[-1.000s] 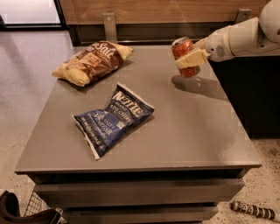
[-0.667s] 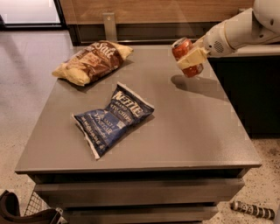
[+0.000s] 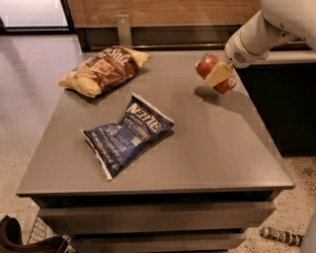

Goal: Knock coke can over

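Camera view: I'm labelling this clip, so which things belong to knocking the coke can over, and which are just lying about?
Job: coke can, tilted and held above the table in the gripper, at the far right.
Lying about: blue Kettle chip bag, mid-table; brown chip bag, far left corner.

A grey worktop (image 3: 212, 148) stands on a speckled, pale floor (image 3: 29, 99), with dark drawer fronts (image 3: 158, 217) below its near edge. A wood-panelled wall (image 3: 173, 10) runs along the far side, and bright light falls through a doorway (image 3: 29, 12) at far left. A dark cabinet (image 3: 291, 108) stands to the right. The hand (image 3: 217, 74), closed around the coke can (image 3: 206, 64), hangs above the worktop's far right.
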Action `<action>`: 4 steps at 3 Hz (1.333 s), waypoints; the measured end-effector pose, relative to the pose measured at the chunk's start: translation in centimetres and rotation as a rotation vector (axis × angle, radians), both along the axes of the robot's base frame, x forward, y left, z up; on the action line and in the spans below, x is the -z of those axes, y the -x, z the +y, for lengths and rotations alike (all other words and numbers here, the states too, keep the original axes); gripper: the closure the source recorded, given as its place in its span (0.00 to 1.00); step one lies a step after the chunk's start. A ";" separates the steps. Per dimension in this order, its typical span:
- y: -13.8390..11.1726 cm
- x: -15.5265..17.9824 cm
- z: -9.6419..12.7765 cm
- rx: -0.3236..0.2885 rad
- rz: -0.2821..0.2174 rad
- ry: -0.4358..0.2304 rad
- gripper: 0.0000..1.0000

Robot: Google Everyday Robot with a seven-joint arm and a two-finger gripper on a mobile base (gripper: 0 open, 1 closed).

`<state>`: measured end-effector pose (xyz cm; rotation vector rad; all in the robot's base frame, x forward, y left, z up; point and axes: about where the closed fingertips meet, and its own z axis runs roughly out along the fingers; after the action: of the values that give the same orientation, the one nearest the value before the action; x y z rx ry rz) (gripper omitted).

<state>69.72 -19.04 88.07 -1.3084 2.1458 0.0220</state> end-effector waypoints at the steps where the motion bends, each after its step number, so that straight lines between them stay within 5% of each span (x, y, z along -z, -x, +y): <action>1: 0.3 2.3 0.3 -0.027 0.051 0.089 1.00; 2: 0.9 5.6 1.6 -0.100 0.137 0.132 1.00; 3: 1.2 6.1 2.0 -0.126 0.166 0.138 1.00; 4: 1.2 5.5 2.0 -0.126 0.166 0.138 0.82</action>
<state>68.55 -17.04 82.60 -1.5693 2.2326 0.0360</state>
